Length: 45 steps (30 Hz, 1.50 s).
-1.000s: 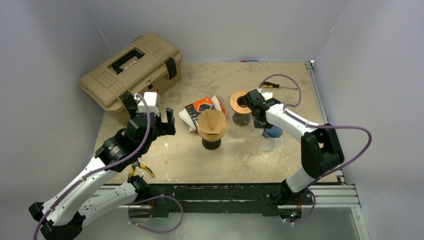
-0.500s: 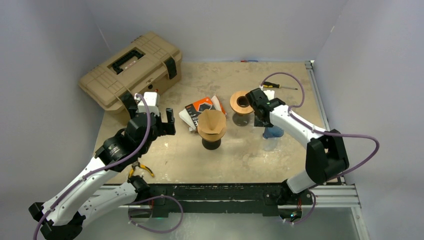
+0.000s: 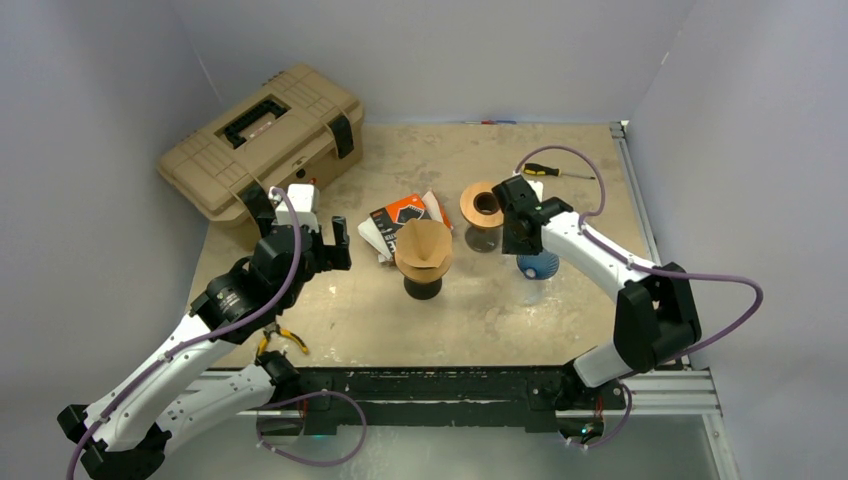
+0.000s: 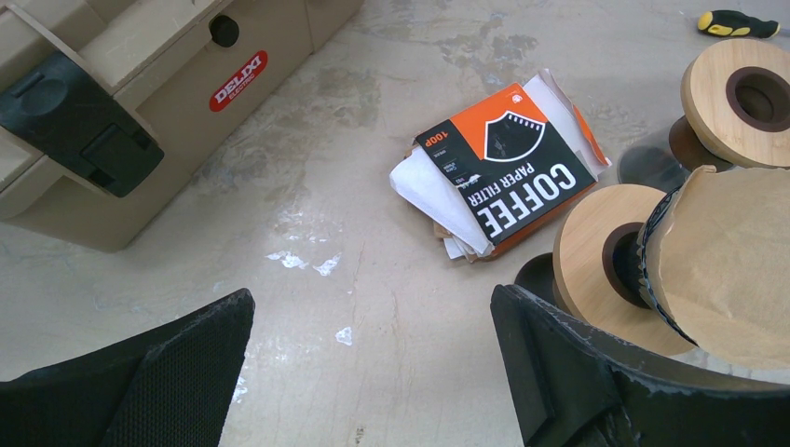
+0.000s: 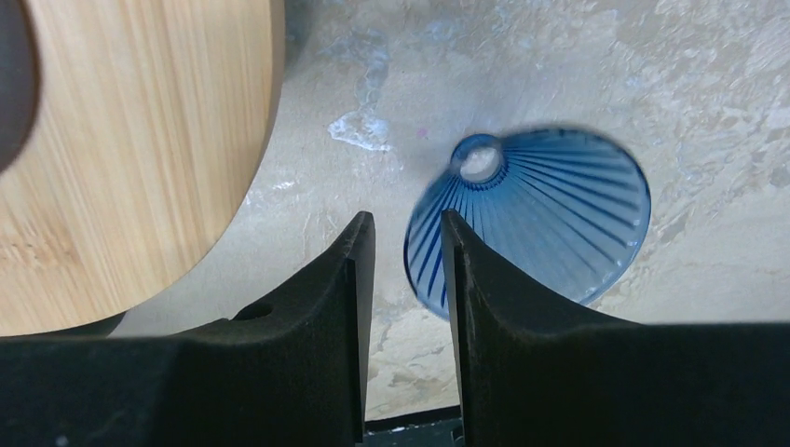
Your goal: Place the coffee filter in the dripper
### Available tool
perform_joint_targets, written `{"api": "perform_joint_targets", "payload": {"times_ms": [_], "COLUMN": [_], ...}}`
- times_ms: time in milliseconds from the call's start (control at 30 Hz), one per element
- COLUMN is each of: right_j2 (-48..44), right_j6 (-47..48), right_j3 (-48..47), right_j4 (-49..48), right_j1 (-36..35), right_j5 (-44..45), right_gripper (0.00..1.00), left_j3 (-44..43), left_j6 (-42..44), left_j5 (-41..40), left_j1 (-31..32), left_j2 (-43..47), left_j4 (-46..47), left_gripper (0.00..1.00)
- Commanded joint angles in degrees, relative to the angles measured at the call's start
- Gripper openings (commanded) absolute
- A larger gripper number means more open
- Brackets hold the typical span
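A brown paper coffee filter [image 3: 424, 243] sits as a cone in a black-rimmed holder on a wooden-disc stand at mid-table; the left wrist view shows the coffee filter [image 4: 731, 265] at its right edge. A blue ribbed dripper [image 3: 538, 265] lies on the table to the right. My right gripper [image 3: 524, 246] hovers just above the left rim of the dripper [image 5: 540, 214]. In the wrist view the right gripper [image 5: 402, 228] has its jaws a little apart, with nothing pinched. My left gripper [image 3: 300, 228] is wide open left of the filter; the left gripper [image 4: 371, 303] is over bare table.
An orange-and-black pack of coffee filters [image 3: 400, 215] lies behind the stand. A second wooden stand [image 3: 482, 205] sits beside the right gripper. A tan toolbox [image 3: 262, 135] is at the back left, a screwdriver [image 3: 545, 170] at the back right, and pliers [image 3: 283, 340] near the front edge.
The right gripper's jaws have parted and the arm has shifted slightly. The blue dripper now rests on the table, a touch further left. The left arm has not moved.
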State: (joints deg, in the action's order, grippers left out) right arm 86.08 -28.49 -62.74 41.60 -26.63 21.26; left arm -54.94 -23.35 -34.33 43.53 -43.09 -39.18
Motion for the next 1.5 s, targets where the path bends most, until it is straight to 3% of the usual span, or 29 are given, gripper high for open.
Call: {"api": "perform_joint_targets", "payload": {"times_ms": [0,467,667,1000,1100,1467], "right_j2": [-2.24,-11.8,-16.49,-18.05,-17.89,-15.98], "right_j6": [0.8,-1.58,-3.36,-1.48,-2.92,-3.23], "right_j3": [1.0,2.01,1.8,6.19,6.95,11.75], "right_j4": [-1.09,-0.85,-1.27,-4.48,-3.89,-8.16], "right_j1": [-0.22,-0.19,0.56,13.33,16.23,25.29], "right_j5": [-3.0,-3.44,1.52,-4.79,-5.51,-19.44], "right_gripper": [0.35,0.4,0.42,0.46,0.54,0.54], "left_j3": [-0.8,-0.85,-0.85,-0.78,-0.76,-0.79], "left_j6": [0.24,0.16,0.11,0.12,0.12,0.15], "left_j5": [-0.13,-0.07,-0.04,0.02,-0.04,0.05], "left_j1": [0.11,0.07,0.11,0.09,0.12,0.07], "left_j2": [0.38,0.64,0.64,0.55,0.48,0.46], "left_j4": [0.19,0.21,0.18,0.24,0.24,0.19], "left_gripper": [0.99,0.99,0.99,0.99,0.99,0.99]}}
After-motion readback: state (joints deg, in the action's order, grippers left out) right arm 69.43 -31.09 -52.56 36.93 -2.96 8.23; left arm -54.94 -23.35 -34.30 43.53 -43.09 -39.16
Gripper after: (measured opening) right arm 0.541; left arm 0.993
